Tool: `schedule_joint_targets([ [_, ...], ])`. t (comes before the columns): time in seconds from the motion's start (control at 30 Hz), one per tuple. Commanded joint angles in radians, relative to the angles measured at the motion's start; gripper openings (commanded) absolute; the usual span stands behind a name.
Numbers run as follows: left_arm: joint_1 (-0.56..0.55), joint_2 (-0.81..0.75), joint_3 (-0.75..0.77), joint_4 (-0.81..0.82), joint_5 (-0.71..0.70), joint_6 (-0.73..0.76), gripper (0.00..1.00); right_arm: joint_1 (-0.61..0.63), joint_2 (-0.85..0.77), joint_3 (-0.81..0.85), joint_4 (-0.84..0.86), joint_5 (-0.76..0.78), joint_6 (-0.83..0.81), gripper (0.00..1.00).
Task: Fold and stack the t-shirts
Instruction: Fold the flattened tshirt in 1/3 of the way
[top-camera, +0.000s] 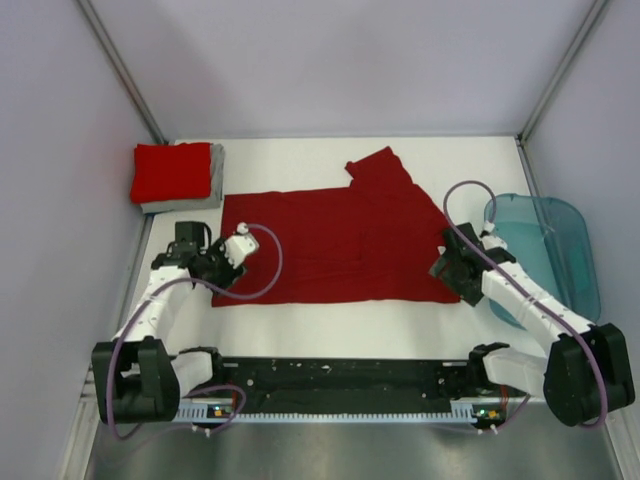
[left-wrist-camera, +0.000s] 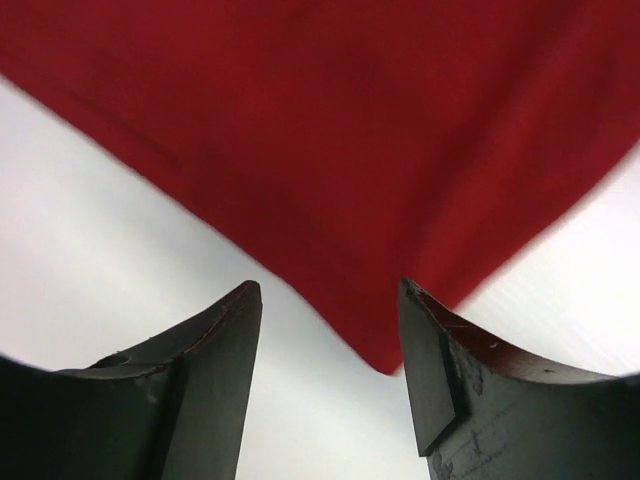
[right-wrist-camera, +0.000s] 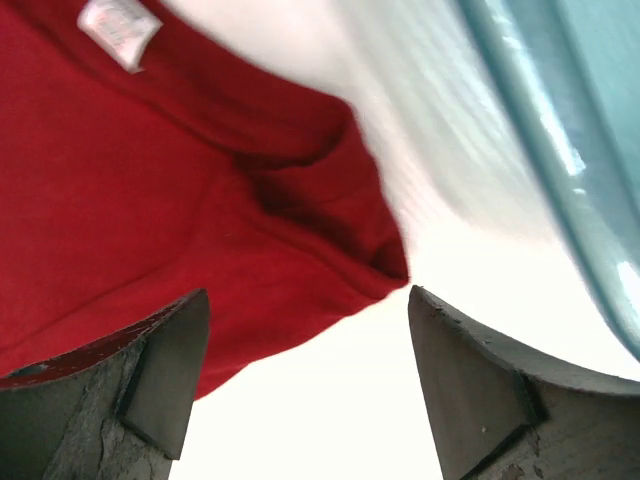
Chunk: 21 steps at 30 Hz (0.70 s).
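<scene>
Three t-shirts are lying on the white table (top-camera: 330, 330). The dark red shirt (top-camera: 340, 245) is lying flat across the centre, one sleeve (top-camera: 380, 165) jutting toward one o'clock. The teal tub (top-camera: 560, 240) is sitting at three o'clock, near it. At ten o'clock the brighter red shirt (top-camera: 172, 172) is resting folded on the folded grey shirt (top-camera: 190, 203). The left gripper (left-wrist-camera: 330, 300) is hanging over the cloth's seven o'clock corner, jaws parted, gripping nothing. The right gripper (right-wrist-camera: 310, 300) is doing likewise at four o'clock. We are judging the dark red shirt's folding to be the step in hand. The next move is calling for both claws to pinch their corners and carry them toward twelve o'clock.
</scene>
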Motion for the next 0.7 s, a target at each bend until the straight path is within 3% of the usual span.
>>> schedule_joint_targets([
  [0.0,-0.003,-0.033,-0.082,-0.124,0.027,0.157,0.63,-0.036,0.004,-0.026,-0.056,0.054,0.183,0.78],
  [0.17,-0.004,-0.018,-0.153,-0.100,0.001,0.205,0.65,-0.056,0.050,-0.059,-0.056,0.094,0.223,0.74],
  [0.33,-0.006,0.019,-0.216,0.030,-0.036,0.170,0.66,-0.080,0.088,-0.081,-0.026,0.109,0.217,0.69],
  [0.5,-0.008,0.041,-0.245,0.123,-0.050,0.144,0.61,-0.082,0.104,-0.090,0.017,0.076,0.196,0.61],
  [0.57,-0.008,0.044,-0.254,0.127,-0.041,0.141,0.50,-0.080,0.099,-0.099,0.027,0.057,0.177,0.50],
  [0.6,-0.008,0.044,-0.259,0.127,-0.035,0.141,0.42,-0.080,0.096,-0.105,0.030,0.053,0.173,0.42],
  [0.63,-0.008,0.042,-0.262,0.124,-0.028,0.138,0.32,-0.080,0.088,-0.109,0.030,0.046,0.164,0.27],
  [0.67,-0.008,0.038,-0.263,0.117,-0.024,0.138,0.24,-0.080,0.076,-0.112,0.030,0.037,0.151,0.21],
])
